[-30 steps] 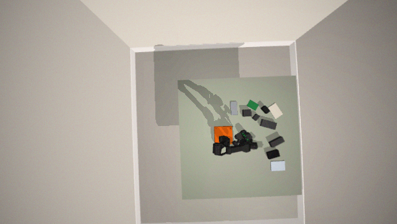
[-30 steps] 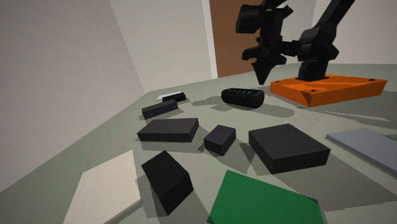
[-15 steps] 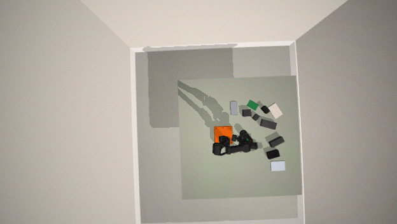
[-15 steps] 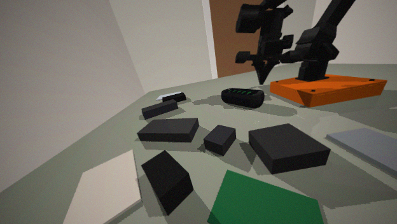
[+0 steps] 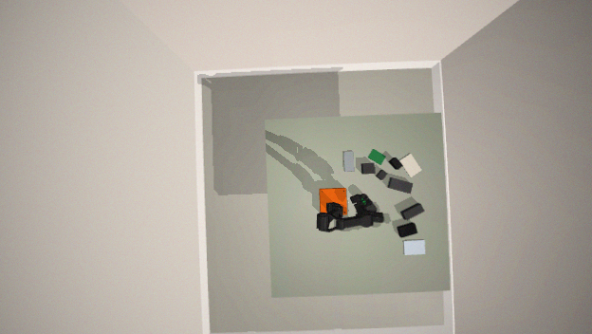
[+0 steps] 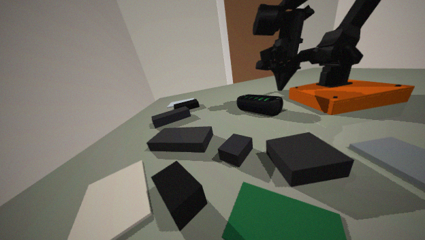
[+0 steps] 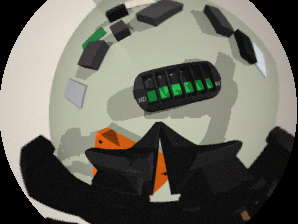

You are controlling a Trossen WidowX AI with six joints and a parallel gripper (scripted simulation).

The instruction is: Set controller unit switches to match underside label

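The dark grey controller unit (image 6: 260, 106) (image 7: 176, 86) sits flat on its base on the bench, switches up, its label hidden. In the top view the arm partly covers it. In the wrist view its six rockers form a slightly slanted row, each with a green end on the side nearer the gripper and a dark end on the far side. The leftmost green end looks darker than the others; which ends are pressed down I cannot tell surely. My gripper (image 6: 280, 89) (image 7: 158, 124) is shut and empty, pointing down above the bench beside the unit, on the orange base's side, not touching it.
The orange arm base (image 5: 333, 195) (image 6: 371, 96) is close to the unit. Several dark blocks, a green plate (image 5: 377, 157) (image 6: 286, 215), a cream plate (image 5: 411, 164) (image 6: 116, 201), a grey plate (image 5: 348, 161) (image 7: 76, 93) and a pale blue plate (image 5: 414, 247) lie farther out.
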